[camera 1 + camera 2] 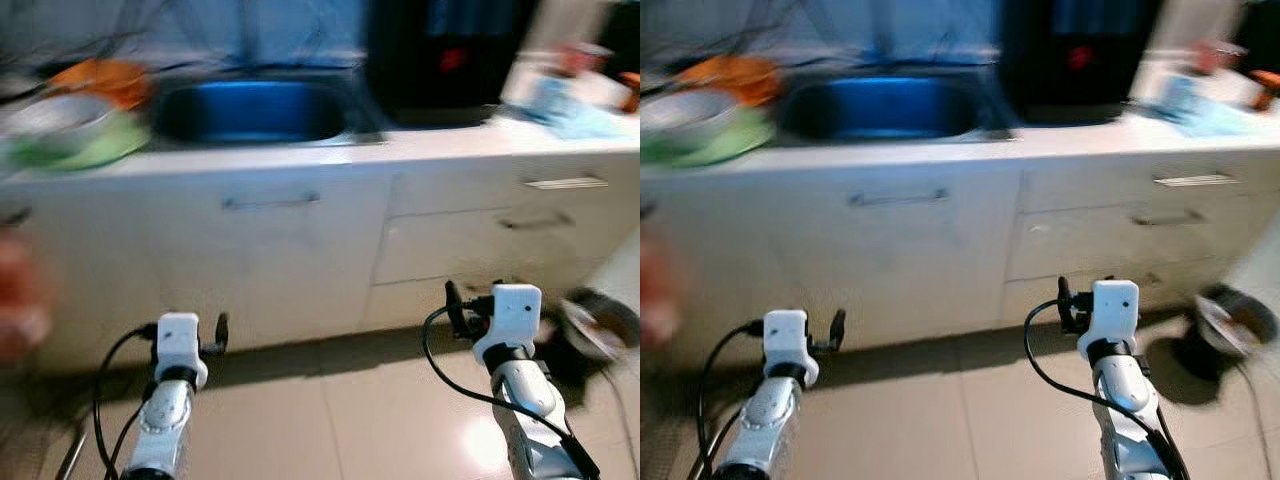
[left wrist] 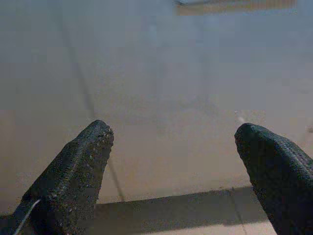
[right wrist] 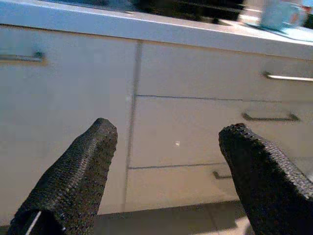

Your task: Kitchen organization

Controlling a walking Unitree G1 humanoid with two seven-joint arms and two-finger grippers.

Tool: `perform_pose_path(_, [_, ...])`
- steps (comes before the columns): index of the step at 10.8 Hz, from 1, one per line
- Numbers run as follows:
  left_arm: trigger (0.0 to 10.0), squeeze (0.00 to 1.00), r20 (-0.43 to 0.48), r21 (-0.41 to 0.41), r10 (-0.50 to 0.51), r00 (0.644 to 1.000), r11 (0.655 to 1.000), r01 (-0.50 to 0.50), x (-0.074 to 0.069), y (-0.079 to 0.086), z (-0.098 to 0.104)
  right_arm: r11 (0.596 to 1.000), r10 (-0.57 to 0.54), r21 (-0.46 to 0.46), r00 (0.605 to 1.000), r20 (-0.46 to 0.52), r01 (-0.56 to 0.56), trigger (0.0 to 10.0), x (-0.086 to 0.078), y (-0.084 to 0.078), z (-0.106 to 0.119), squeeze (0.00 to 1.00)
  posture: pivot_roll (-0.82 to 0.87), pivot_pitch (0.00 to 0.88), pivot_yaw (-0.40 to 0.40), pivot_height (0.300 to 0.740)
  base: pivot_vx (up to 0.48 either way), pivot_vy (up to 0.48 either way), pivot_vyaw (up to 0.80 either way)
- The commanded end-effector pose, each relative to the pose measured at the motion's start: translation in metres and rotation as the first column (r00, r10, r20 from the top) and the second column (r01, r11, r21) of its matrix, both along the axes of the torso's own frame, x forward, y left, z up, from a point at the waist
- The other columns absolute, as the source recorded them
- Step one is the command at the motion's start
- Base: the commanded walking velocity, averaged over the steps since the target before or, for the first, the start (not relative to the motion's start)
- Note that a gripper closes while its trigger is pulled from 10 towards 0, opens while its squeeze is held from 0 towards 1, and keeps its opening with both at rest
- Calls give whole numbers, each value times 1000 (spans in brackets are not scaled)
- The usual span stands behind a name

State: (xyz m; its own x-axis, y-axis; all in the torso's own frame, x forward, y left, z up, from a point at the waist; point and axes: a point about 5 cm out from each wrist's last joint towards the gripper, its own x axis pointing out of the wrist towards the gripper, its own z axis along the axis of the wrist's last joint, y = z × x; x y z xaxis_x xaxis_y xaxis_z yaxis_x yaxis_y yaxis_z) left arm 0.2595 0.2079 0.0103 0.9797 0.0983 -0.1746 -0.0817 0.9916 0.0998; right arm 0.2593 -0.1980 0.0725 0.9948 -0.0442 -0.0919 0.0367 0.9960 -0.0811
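A blurred white kitchen counter (image 1: 300,160) stands ahead of both grippers, carrying a blue sink (image 1: 255,112), a green and orange heap of dishes (image 1: 75,125) beyond the left gripper, and pale blue clutter (image 1: 570,100) beyond the right one. The left gripper (image 2: 173,161) has its jaws wide with nothing between them, facing a plain cabinet door (image 2: 161,98). The right gripper (image 3: 168,161), jaws also wide and empty, faces the drawers (image 3: 205,127). A dark round object (image 1: 597,325) sits on the floor (image 1: 350,410) beside the right arm.

Blurred white cupboards (image 1: 300,250) standing under the bench (image 1: 400,150), blue sink (image 1: 250,110) sitting in it, tiled floor (image 1: 330,410) lying below.
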Motion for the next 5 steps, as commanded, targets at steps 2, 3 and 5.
perform_pose_path(2, [10000, 0, 48, 4, -6, 999, 1000, 6, 2, -5, 9, 1000, 5, -5, 1000, 26, -4, 10000, 2, -1, 5, 0, -56, 0, 8, 740, 324, 0, 784])
perform_pose_path(3, [10000, 0, 57, 5, -7, 998, 1000, 6, 2, -6, 12, 1000, 5, -4, 1000, 27, -5, 10000, 2, -1, 5, 0, -56, 0, 9, 740, 341, 0, 781])
perform_pose_path(5, [10000, 0, 89, 8, -17, 996, 1000, 17, 6, -12, 24, 1000, 4, -6, 1000, 29, -4, 10000, 2, -1, 6, 0, -58, 0, 6, 740, 296, 0, 778])
